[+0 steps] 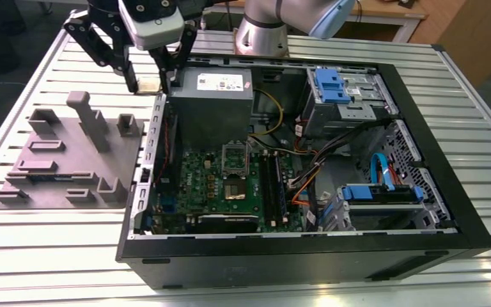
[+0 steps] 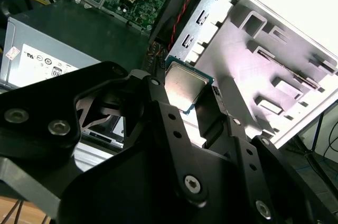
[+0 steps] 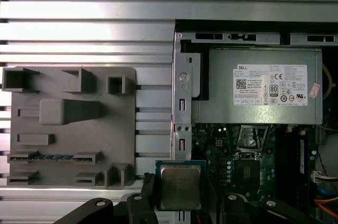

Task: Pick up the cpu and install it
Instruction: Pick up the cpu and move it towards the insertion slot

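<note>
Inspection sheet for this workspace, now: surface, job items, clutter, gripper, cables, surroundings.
Surface: slatted metal table, carrying an open computer case and a grey fixture plate.
Job's things: cpu held clear of the table beside the case's wall; socket on the motherboard appears empty.
Clutter: nothing seen.
Grippers: gripper with fingers shut on the cpu.
Cables: coloured leads inside the case, beside the motherboard.
Surroundings: wooden furniture beyond the table.

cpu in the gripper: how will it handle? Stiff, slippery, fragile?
Probably stiff: the cpu sits flat and unbent in the gripper. Its shiny metal top looks smooth, so it is possibly slippery; gripped by its thin edges, it might twist. Small and thin, so likely light.
</note>
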You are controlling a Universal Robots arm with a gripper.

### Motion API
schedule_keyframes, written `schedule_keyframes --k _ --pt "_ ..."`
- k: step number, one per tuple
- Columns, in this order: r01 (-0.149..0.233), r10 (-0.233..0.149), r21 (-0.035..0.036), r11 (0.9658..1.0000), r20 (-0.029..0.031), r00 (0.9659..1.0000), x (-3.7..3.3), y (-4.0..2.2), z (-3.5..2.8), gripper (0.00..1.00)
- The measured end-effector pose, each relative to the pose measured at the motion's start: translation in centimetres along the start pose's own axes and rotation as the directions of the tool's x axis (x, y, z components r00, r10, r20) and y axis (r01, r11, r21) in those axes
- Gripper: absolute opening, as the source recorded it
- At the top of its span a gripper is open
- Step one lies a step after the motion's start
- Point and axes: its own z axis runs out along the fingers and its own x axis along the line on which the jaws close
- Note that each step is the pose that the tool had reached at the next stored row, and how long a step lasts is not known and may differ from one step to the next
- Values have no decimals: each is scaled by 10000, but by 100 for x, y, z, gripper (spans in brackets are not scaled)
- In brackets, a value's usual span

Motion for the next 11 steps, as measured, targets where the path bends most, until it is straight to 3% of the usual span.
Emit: schedule_keyframes --k 11 --pt "-1 1 0 10000 1 10000 -34 0 0 47"
